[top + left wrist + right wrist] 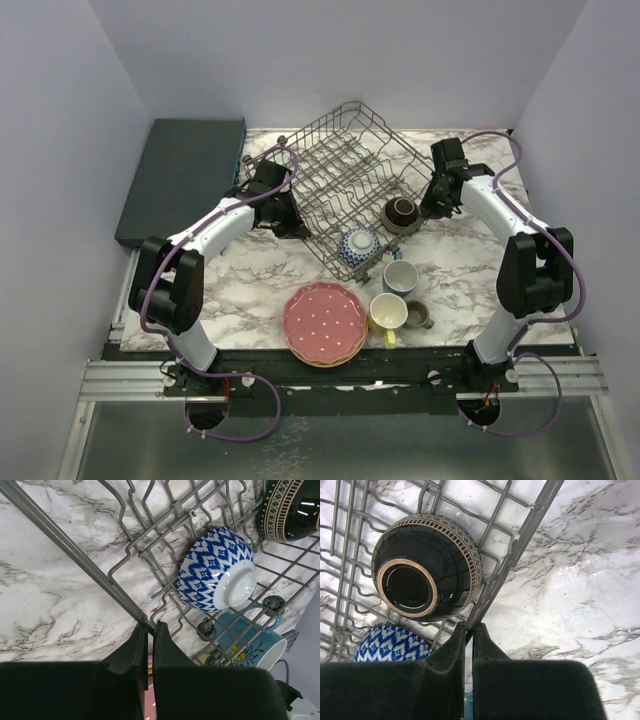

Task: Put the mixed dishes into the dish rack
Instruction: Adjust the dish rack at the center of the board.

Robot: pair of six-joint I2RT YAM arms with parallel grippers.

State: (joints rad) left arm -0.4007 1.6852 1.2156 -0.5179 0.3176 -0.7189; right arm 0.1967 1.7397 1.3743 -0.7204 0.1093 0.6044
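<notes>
The grey wire dish rack [345, 150] stands askew at mid-table. My left gripper [290, 216] is shut on its left rim wire [75, 550], and my right gripper [433, 198] is shut on its right rim [530, 525]. In the wrist views the left gripper [150, 626] and right gripper [469, 627] each pinch the wire at the tips. A blue patterned bowl [358, 245] [215, 570] [390, 644] and a dark brown bowl [401, 213] [292, 507] [425, 575] lie in the rack's near end.
A pink dotted plate [324, 320] tops a stack of plates near the front edge. Beside it are a yellow mug [388, 313], a blue mug [400, 277] [252, 640] and an olive-grey mug [417, 316]. A dark teal slab [185, 175] lies at the back left.
</notes>
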